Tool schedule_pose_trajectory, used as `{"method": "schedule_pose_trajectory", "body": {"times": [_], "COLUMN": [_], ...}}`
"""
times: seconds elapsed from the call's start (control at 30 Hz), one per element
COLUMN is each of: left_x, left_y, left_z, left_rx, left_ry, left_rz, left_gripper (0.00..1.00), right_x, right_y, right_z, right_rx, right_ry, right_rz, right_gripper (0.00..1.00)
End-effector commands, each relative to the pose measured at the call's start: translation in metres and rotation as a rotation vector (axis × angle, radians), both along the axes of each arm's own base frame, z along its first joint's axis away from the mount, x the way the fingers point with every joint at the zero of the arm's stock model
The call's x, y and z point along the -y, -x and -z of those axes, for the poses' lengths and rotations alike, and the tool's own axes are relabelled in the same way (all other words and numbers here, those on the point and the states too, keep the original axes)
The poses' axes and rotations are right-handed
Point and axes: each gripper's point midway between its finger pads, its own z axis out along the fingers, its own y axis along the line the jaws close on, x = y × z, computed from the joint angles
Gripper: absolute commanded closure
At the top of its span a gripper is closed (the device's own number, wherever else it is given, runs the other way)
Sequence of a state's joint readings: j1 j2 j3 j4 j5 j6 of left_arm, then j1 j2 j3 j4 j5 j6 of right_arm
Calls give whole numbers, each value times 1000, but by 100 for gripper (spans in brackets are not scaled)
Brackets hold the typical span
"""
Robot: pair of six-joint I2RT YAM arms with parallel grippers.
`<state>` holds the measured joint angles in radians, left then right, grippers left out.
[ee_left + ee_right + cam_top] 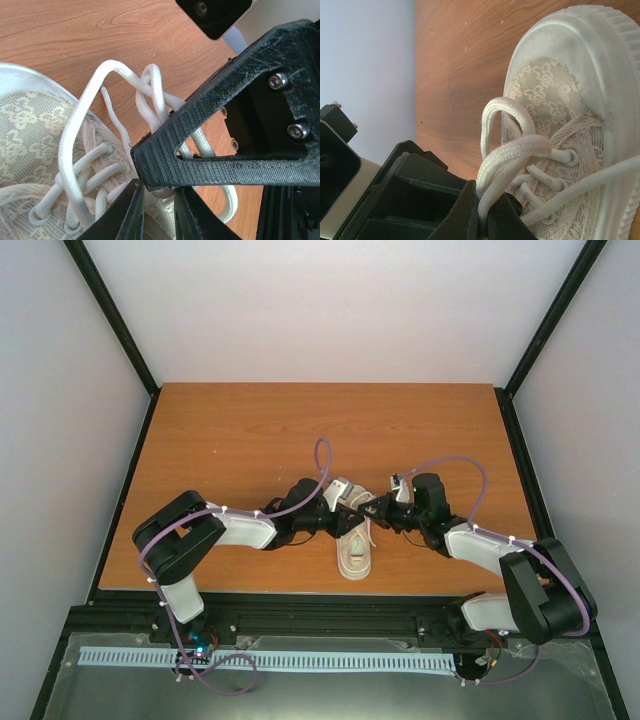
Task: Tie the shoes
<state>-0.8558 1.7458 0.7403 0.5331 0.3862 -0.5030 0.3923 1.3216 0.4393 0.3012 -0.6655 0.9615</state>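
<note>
The cream sneaker (356, 558) lies mid-table between my two grippers, which meet over its laces. In the left wrist view the shoe (30, 130) is at the left, and a tall white lace loop (82, 120) rises from the eyelets and twists at the top. My left gripper (160, 192) is nearly shut, with a bit of lace between its tips. One of the right gripper's fingers (220, 125) crosses just above them. My right gripper (484, 210) is shut on two lace strands (512, 150) beside the shoe's eyelets. In the top view the left gripper (345, 518) and the right gripper (375, 508) almost touch.
The wooden table (250, 440) is bounded by black frame posts (110, 310) and white walls. Purple cables (322, 465) arch over both arms. The left gripper's black body (395, 200) sits close against my right gripper's fingers.
</note>
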Motion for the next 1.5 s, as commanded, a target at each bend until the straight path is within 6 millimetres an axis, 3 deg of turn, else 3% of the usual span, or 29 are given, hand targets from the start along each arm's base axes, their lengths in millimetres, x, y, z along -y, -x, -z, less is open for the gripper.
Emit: {"method": "schedule_pose_trajectory", "body": {"times": [0.0,0.23,0.53,0.77,0.93,1.1,1.47], "left_x": [21,25,23,11,-3,-14,-29], "left_y": [-3,-3,-8,-9,-6,-2,15], "left_z": [-28,-31,-43,-49,-45,-45,-74], "left_rx": [61,69,81,96,85,64,30], "left_ry": [91,100,127,99,31,-19,-99], "left_rz": [21,21,-13,-56,-86,-103,-63], "left_gripper": [79,77,98,99,99,99,99], "right_x": [-8,-7,1,7,13,20,36], "right_y": [6,7,7,8,8,7,11], "right_z": [-16,-13,-13,-4,-4,-12,-12], "right_rx": [36,28,36,29,52,102,166], "right_ry": [-57,-54,-37,7,52,100,193], "right_rz": [-48,-46,-27,-14,-3,0,17], "right_gripper": [97,97,97,95,65,43,17]}}
